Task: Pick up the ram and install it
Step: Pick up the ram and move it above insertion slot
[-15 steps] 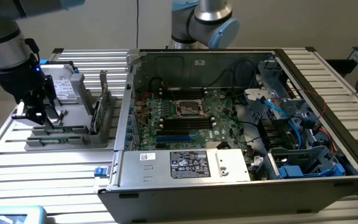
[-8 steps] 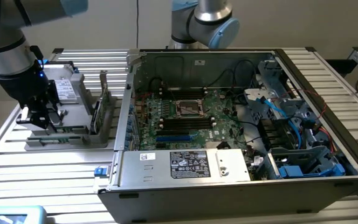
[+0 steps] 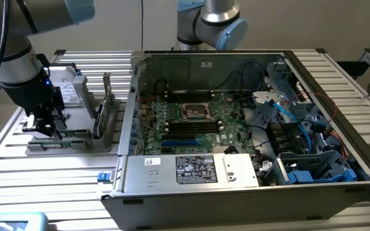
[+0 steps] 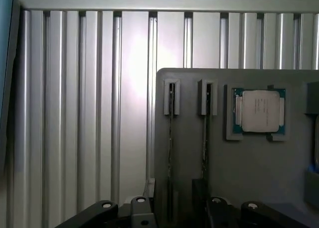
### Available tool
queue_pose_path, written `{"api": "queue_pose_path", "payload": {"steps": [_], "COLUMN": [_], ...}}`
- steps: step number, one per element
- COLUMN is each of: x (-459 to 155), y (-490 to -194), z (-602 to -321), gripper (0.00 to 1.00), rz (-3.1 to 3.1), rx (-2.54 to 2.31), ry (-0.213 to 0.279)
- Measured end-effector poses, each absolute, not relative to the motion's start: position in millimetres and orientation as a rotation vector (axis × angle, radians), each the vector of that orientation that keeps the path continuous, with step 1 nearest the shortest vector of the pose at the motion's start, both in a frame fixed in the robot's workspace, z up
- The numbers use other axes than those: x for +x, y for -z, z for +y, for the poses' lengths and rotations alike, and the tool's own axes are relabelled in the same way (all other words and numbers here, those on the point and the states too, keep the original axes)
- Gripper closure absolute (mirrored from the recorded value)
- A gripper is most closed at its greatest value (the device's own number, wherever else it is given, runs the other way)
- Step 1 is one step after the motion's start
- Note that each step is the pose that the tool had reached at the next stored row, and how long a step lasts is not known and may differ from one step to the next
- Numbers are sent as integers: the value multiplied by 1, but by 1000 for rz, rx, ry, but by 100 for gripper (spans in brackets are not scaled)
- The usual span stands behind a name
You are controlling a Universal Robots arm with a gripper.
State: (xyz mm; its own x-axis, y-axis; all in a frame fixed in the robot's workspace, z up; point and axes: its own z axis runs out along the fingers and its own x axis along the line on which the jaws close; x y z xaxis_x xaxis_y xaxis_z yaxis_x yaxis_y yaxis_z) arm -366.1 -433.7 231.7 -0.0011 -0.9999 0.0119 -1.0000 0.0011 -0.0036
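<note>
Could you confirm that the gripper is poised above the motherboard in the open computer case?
Not quite: in the exterior view the gripper is poised above the grey parts holder beside the open computer case, not above the motherboard.

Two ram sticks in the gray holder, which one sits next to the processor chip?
The ram stick in the slot right beside the processor chip. The other ram stick stands one slot further off, by the edge of the gray holder.
</note>
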Motion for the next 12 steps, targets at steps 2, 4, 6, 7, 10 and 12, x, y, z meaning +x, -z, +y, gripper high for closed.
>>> {"api": "queue_pose_path", "payload": {"steps": [2,4,6,7,10,12], "x": [-366,-366,-366,-367,-369,-369], "y": [-228,-224,-221,-219,-213,-210], "z": [-434,-434,-434,-434,-434,-434], "gripper": [58,58,58,58,58,58], "rz": [-2219,-2219,-2219,-2219,-2219,-2219], "rx": [2216,2216,2215,2215,2215,2215], "ry": [-17,-17,-17,-17,-18,-18]}}
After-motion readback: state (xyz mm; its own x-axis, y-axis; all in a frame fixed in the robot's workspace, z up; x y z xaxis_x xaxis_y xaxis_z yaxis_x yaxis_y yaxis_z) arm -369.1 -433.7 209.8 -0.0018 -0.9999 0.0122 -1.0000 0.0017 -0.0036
